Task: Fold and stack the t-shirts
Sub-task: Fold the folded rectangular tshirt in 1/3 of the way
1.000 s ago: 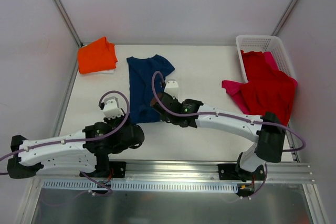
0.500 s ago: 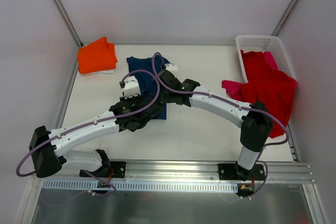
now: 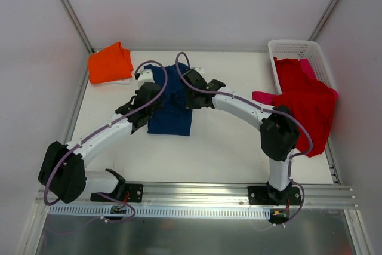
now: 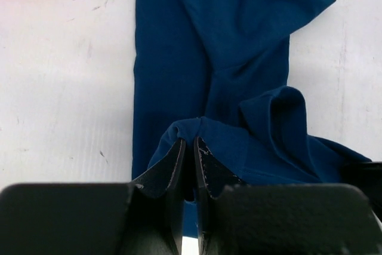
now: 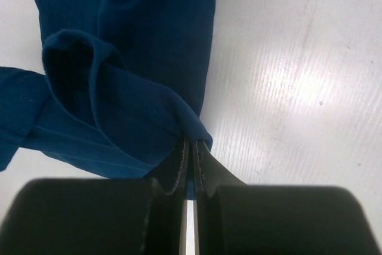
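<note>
Top external view: the navy t-shirt [image 3: 172,111] is seen lying well to the left of the basket [image 3: 292,47], about mid-table, with both arms reaching over its far half. In the left wrist view the left gripper [image 4: 190,147] is shown closed narrow on a raised fold of the navy cloth. In the right wrist view the right gripper [image 5: 190,144] is likewise pinched tight on a corner of the same cloth.

The step in hand is judged to be the folding of this shirt, with a pinched edge doubled over the body. Next, the held edge would need to be laid squarely on the cloth beneath, both sides level, before the jaws are parted. The orange t-shirt [image 3: 110,64] is seen farthest left of the basket. The red t-shirt [image 3: 307,103] is draped over the basket's near rim, with the pink t-shirt [image 3: 265,101] just left of it.
</note>
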